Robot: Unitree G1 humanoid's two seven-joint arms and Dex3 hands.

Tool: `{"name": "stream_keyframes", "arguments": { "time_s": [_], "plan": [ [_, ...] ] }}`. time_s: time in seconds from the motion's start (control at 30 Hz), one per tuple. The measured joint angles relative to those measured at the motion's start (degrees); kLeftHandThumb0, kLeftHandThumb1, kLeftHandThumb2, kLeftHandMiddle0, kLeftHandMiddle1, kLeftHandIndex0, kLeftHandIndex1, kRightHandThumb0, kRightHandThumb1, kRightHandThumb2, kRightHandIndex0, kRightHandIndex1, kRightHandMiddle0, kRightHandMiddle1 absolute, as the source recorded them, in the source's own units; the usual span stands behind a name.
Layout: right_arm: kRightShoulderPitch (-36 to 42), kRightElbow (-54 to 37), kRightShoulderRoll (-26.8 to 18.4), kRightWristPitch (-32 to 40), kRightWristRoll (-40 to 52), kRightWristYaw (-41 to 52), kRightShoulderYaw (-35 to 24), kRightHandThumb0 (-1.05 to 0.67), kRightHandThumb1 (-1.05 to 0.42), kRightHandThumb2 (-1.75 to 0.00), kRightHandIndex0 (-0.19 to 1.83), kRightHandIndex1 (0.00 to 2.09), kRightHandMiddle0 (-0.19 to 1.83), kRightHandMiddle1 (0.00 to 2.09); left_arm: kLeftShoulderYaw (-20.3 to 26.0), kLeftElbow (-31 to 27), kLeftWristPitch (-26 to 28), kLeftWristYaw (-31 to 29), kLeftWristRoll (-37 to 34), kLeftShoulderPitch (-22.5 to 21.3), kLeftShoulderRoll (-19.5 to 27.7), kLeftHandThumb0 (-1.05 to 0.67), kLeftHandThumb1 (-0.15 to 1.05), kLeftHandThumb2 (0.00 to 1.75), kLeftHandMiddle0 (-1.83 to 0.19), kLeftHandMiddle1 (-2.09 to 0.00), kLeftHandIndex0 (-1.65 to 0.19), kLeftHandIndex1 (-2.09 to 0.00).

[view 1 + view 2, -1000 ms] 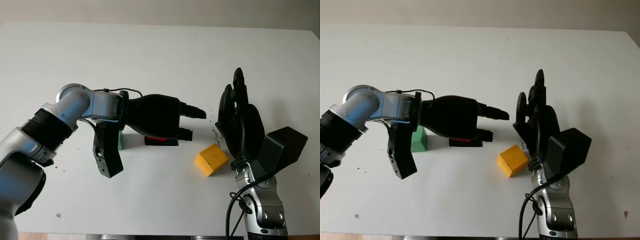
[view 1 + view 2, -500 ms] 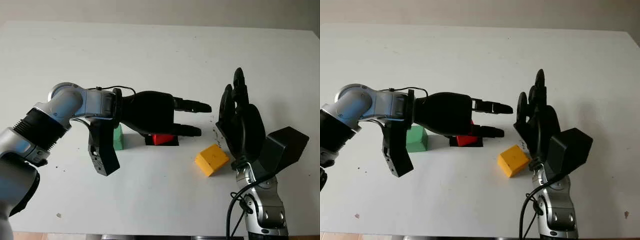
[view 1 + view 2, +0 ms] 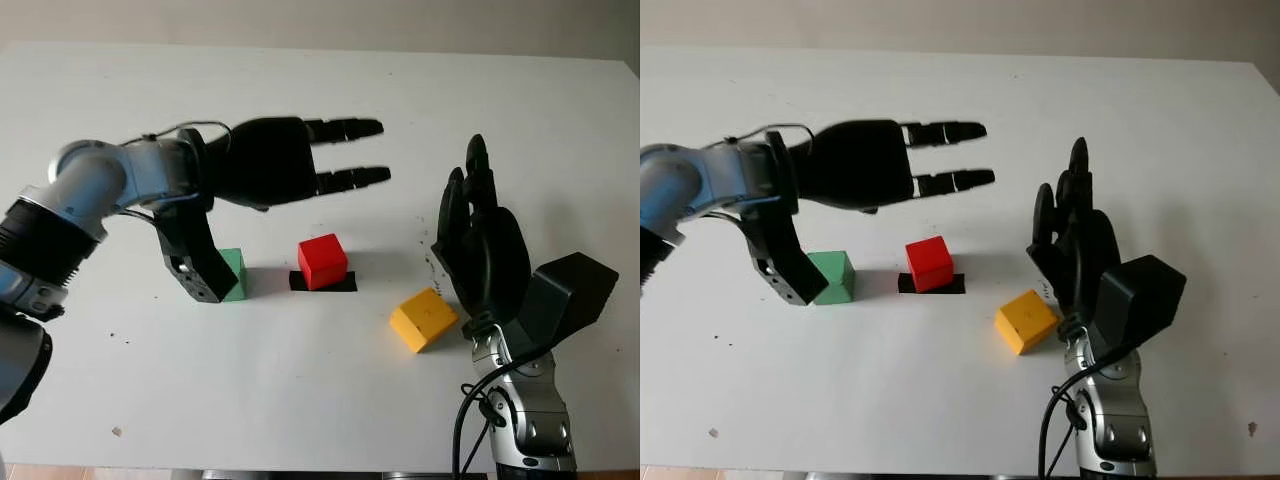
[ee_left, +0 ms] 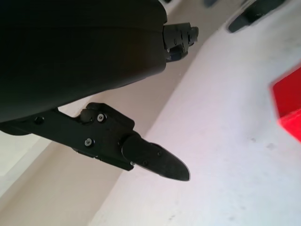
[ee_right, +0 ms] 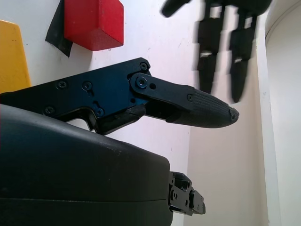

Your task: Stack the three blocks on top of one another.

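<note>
Left hand (image 4: 94,70): black shell over approx. upper-left half, open, nothing held. One fingertip (image 4: 162,162) near centre, pointing to approx. 4 o'clock, above white table (image 4: 225,155). Red block (image 4: 288,106) cut off at 3 o'clock edge, well apart from fingers.
</note>
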Motion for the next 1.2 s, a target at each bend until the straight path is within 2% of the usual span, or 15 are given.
{"name": "stream_keyframes", "arguments": {
  "time_s": [0.17,0.3,0.37,0.47,0.5,0.53,0.6,0.67,0.7,0.73,0.83,0.87,0.97,1.07,1.2],
  "plan": [
    [-0.05,0.02,0.01,0.0,-0.17,-0.17,0.12,-0.71,-1.05,-0.69,-0.19,0.0,-0.19,0.0,7.12,1.43,3.11,-13.6,-15.95,-0.03,0.98,-0.22,1.0,0.08,0.11,-0.07,-0.12,-0.14],
    [-0.04,0.01,0.12,0.0,0.08,-0.19,0.13,-0.71,-1.05,-0.68,-0.19,0.0,-0.19,0.0,13.52,4.23,3.93,-19.7,-30.4,0.64,2.62,-0.18,0.98,0.05,-0.03,-0.08,-0.32,-0.13],
    [-0.05,0.01,0.23,0.0,0.33,-0.18,0.1,-0.71,-1.05,-0.68,-0.19,0.0,-0.19,0.0,16.52,3.67,5.4,-21.64,-35.3,2.37,3.49,-0.18,0.97,0.05,-0.07,-0.08,-0.36,-0.11],
    [-0.06,0.01,0.26,0.13,0.49,-0.15,0.0,-0.7,-1.05,-0.68,-0.19,0.0,-0.19,0.0,20.97,0.5,10.36,-24.96,-42.52,7.88,4.36,-0.3,1.03,0.1,-0.04,-0.05,-0.26,-0.04],
    [-0.06,0.01,0.21,0.18,0.45,-0.13,-0.01,-0.7,-1.05,-0.68,-0.19,0.0,-0.19,0.0,22.16,-0.34,11.33,-25.32,-44.36,9.77,4.41,-0.34,1.04,0.12,-0.03,-0.05,-0.23,-0.03],
    [-0.09,0.01,0.11,0.29,0.33,-0.05,0.02,-0.7,-1.05,-0.69,-0.19,0.0,-0.19,0.0,23.65,-1.65,12.9,-25.43,-46.49,12.0,4.26,-0.47,1.04,0.26,0.02,-0.04,-0.11,-0.02],
    [-0.23,0.0,-0.53,0.47,-0.19,0.22,0.03,-0.68,-1.05,-0.7,-0.19,0.0,-0.19,0.0,27.16,-5.58,17.68,-24.67,-50.51,17.03,2.83,-0.62,1.05,0.41,0.07,-0.04,0.0,-0.03],
    [-0.41,-0.31,-1.37,0.97,-0.87,0.35,0.03,-0.68,-1.05,-0.7,-0.19,0.0,-0.19,0.0,30.73,-10.25,24.56,-23.35,-53.84,21.99,0.49,-0.71,1.05,0.47,0.07,-0.04,0.04,-0.03],
    [-0.44,-0.61,-1.84,1.14,-1.17,0.41,-0.06,-0.68,-1.05,-0.7,-0.19,0.0,-0.19,0.0,32.18,-12.28,27.82,-22.73,-55.18,24.26,-0.58,-0.72,1.05,0.48,-0.02,-0.08,0.04,-0.04],
    [-0.49,-0.88,-2.33,1.15,-1.38,0.64,-0.28,-0.67,-1.05,-0.7,-0.19,0.0,-0.19,0.0,33.6,-13.86,30.0,-21.93,-57.08,26.38,-1.89,-0.73,1.05,0.53,0.09,-0.46,0.06,-0.05],
    [-0.79,-1.61,-3.99,1.14,-1.41,1.93,-1.21,-0.68,-1.05,-0.69,-0.19,0.0,-0.19,0.0,37.32,-17.09,31.97,-19.59,-62.71,31.92,-6.29,-0.73,1.05,0.58,0.18,-0.34,0.07,-0.05],
    [-0.97,-1.73,-4.54,1.15,-1.31,2.61,-1.42,-0.67,-1.05,-0.67,-0.19,0.0,-0.19,0.0,38.47,-18.34,33.32,-18.81,-65.12,33.49,-7.86,-0.73,1.05,0.57,0.13,-0.21,0.06,-0.06],
    [-1.67,-1.94,-7.22,1.46,-1.2,4.76,-2.42,-0.71,-1.05,-0.62,-0.19,0.0,-0.18,0.01,42.98,-22.04,36.13,-16.98,-74.16,38.23,-13.95,-0.71,1.05,0.6,0.1,-0.08,0.08,-0.04],
    [-3.25,-2.33,-11.77,2.55,-1.83,7.39,-3.89,-0.73,-1.05,-0.57,-0.17,0.02,-0.12,0.05,45.47,-22.57,35.79,-17.02,-80.32,42.77,-18.25,-0.73,1.05,0.64,0.11,-0.06,0.11,-0.03],
    [-5.3,-2.64,-19.47,2.1,-4.7,11.88,-5.08,-0.78,-1.05,-0.49,-0.09,0.06,0.01,0.1,46.56,-23.7,36.94,-17.03,-83.78,47.57,-20.58,-0.72,1.05,0.65,0.16,-0.04,0.15,-0.02]
  ]
}}
